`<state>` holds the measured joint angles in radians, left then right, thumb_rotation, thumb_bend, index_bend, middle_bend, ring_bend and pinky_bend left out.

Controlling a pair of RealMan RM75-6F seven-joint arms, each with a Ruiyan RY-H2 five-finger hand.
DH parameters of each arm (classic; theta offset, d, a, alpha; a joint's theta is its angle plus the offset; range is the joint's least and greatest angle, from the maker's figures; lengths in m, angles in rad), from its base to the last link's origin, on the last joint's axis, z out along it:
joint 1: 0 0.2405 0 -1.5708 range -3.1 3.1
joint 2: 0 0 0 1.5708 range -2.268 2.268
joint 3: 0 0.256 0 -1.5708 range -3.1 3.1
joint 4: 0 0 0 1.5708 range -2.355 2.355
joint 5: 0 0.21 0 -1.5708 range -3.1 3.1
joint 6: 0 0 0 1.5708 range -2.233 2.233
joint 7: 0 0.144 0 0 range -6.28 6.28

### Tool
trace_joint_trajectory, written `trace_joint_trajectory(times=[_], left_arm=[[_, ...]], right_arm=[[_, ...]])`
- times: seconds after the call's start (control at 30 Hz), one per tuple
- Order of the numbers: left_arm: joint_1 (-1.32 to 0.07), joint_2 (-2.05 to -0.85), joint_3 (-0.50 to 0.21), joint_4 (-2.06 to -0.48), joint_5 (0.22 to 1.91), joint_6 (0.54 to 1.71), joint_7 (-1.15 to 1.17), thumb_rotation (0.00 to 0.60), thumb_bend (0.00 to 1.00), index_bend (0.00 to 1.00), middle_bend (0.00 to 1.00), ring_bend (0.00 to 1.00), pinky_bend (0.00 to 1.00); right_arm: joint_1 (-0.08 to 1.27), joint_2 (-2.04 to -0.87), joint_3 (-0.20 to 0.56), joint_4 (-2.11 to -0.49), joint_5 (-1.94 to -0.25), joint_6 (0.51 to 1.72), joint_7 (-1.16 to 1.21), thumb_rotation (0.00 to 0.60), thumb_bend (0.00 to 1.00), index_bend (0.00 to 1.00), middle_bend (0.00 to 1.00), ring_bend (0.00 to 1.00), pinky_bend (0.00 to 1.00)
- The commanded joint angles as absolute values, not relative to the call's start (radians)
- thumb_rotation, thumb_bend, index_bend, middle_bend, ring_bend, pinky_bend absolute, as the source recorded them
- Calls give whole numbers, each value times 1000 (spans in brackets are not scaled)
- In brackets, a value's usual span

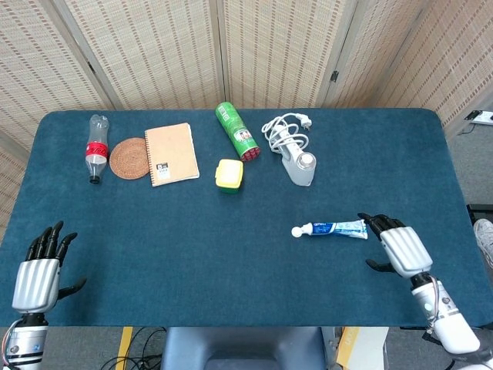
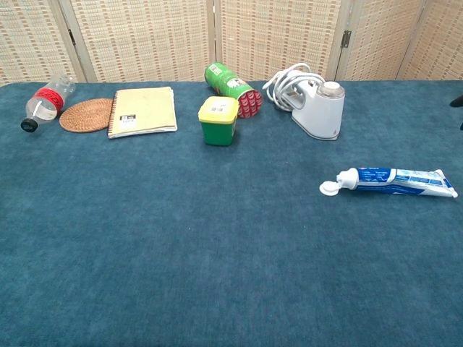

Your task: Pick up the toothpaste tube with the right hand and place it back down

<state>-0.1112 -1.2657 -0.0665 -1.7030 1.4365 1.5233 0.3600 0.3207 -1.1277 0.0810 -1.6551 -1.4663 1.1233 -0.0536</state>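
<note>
A white and blue toothpaste tube (image 1: pixel 333 229) lies flat on the blue table, cap to the left; the chest view shows the toothpaste tube (image 2: pixel 396 181) at the right. My right hand (image 1: pixel 394 245) hovers just right of the tube's tail end, fingers spread, holding nothing. Only a dark fingertip (image 2: pixel 456 102) of it shows at the chest view's right edge. My left hand (image 1: pixel 37 270) is at the table's near left corner, fingers apart and empty.
Along the back lie a plastic bottle (image 1: pixel 95 148), a woven coaster (image 1: pixel 129 158), a notebook (image 1: pixel 171 153), a green can (image 1: pixel 236 131), a small yellow-lidded green box (image 1: pixel 229 175) and a white corded appliance (image 1: pixel 296 155). The blue table (image 1: pixel 231 247) ends near both hands.
</note>
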Motion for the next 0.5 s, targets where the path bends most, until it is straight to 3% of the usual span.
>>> trace_joint_trajectory(times=[0.03, 0.5], left_arm=[[-111, -1266, -67, -1703, 1438, 1524, 359, 600, 27, 195, 41, 25, 157], [-99, -1263, -65, -1696, 1425, 1526, 359, 600, 27, 195, 39, 25, 157]], right_arm=[[387, -1176, 99, -1586, -1429, 1035, -57, 600, 214, 146, 287, 189, 279], [534, -1348, 118, -1373, -1366, 864, -57, 600, 261, 207, 326, 228, 329]])
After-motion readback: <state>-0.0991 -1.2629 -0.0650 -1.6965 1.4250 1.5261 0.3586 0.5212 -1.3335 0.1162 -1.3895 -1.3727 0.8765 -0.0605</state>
